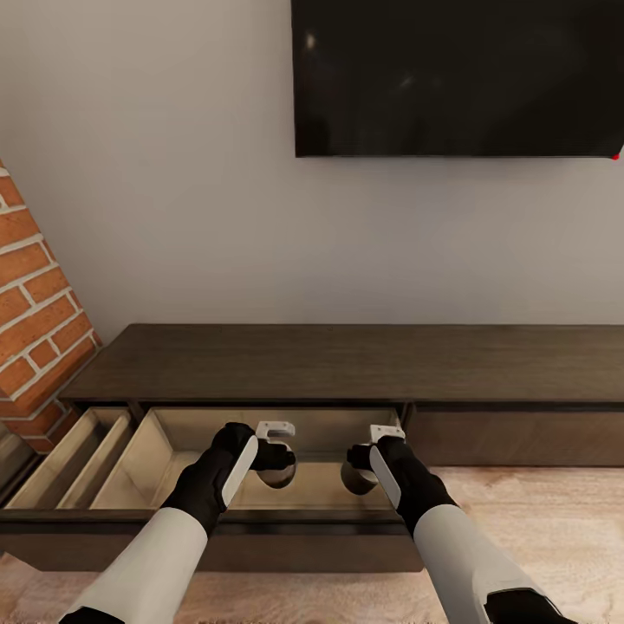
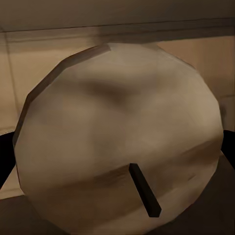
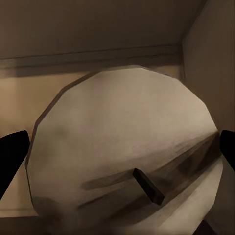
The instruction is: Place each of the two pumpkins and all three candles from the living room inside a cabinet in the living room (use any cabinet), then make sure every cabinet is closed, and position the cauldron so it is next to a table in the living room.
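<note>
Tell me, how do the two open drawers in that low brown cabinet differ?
The wide drawer has one big open compartment, and both grippers, left and right, reach into it, each around a candle. The narrow drawer beside the brick fireplace is split by slanted dividers, and no arm is in it. Both are pulled out and have pale wood interiors.

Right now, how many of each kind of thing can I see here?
Candles: 2, left gripper's, right gripper's
Cabinets: 1
Open drawers: 2, wide, narrow
Screens: 1
Brick fireplaces: 1
Total: 7
</note>
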Available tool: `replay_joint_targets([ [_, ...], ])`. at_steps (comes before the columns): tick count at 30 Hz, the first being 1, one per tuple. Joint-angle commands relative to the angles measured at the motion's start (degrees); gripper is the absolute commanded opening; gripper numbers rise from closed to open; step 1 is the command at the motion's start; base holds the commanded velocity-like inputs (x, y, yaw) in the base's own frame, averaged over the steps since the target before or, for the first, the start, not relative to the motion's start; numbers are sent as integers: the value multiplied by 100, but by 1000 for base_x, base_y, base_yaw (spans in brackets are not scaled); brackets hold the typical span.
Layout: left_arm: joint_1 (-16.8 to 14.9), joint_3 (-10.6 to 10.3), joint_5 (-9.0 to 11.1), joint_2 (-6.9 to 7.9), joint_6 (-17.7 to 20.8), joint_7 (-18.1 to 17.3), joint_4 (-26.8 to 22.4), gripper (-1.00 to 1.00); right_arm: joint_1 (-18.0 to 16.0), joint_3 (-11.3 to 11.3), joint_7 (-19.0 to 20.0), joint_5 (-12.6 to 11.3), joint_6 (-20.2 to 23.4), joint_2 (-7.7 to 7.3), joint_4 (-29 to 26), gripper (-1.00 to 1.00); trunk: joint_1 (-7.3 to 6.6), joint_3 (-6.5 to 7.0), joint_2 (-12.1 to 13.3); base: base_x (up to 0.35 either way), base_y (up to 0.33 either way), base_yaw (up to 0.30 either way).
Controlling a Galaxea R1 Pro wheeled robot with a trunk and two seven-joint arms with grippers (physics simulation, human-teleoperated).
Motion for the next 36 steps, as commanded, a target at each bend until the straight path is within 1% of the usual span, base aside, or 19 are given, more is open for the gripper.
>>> replay_joint_targets([
  [1, -3, -11, 46, 2, 22, 45, -7, -100, -5, 16, -51, -57, 18, 0, -9, -100, 1, -28, -4, 0, 0, 0],
  [4, -3, -11, 46, 2, 21, 47, -7, -100, -3, 16, -48, -57, 17, 0, -9, -100, 8, -94, -8, 0, 0, 0],
  [14, -3, -17, 39, 2, 25, 52, -7, -100, -3, 16, -26, -57, 19, 0, -9, -100, 8, -94, -8, 6, 0, 0],
  [19, -3, -19, 37, 2, 26, 49, -7, -100, -5, 16, -25, -57, 17, 0, -9, -100, 8, -94, -8, 163, 0, 0],
  [36, -3, -19, 37, 2, 26, 56, -7, -100, -1, 16, -25, -57, 16, 0, -9, -100, 8, -94, -8, 81, 0, 0],
])
